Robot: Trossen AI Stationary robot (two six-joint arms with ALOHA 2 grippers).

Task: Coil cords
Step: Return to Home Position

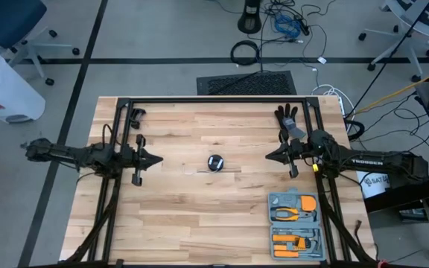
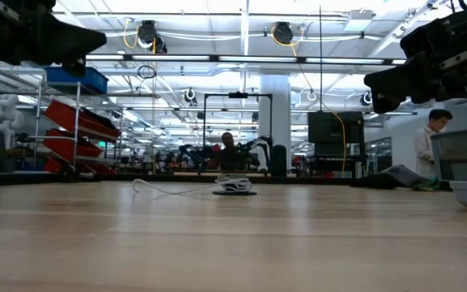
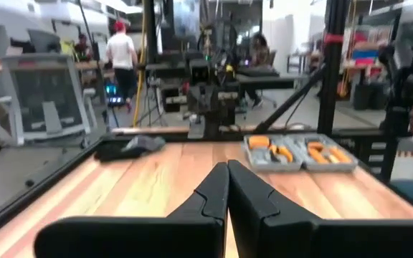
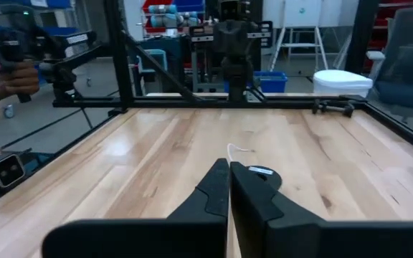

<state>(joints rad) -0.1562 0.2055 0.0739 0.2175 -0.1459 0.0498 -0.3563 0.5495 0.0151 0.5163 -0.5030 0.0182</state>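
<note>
My left jaws are pressed fully together, the two dark fingers (image 3: 206, 204) meeting along their length with nothing between them. They hang above the table, well apart from the small round black reel with a pale centre (image 1: 215, 162), on my left-arm side of it, with the tips aimed toward it. My right jaws are the same: fingers (image 4: 253, 193) closed flat against each other, holding nothing, well apart from the reel on my right-arm side and pointing back at it. The reel therefore lies between the two sets of tips, touched by neither.

The reel rests flat on the light wooden plank table (image 1: 185, 216), about midway across it. The thin white string-like cord (image 2: 169, 191) is mostly wound on the reel, with a loose stretch lying on the wood just beside it, trailing toward my left-arm side.

On the right-arm side of the reel, well apart from it, a black work glove (image 1: 287, 119) lies near one table edge, and a grey open tool case with orange-handled tools (image 1: 295, 223) sits near the opposite edge. My right arm reaches in between those two.
</note>
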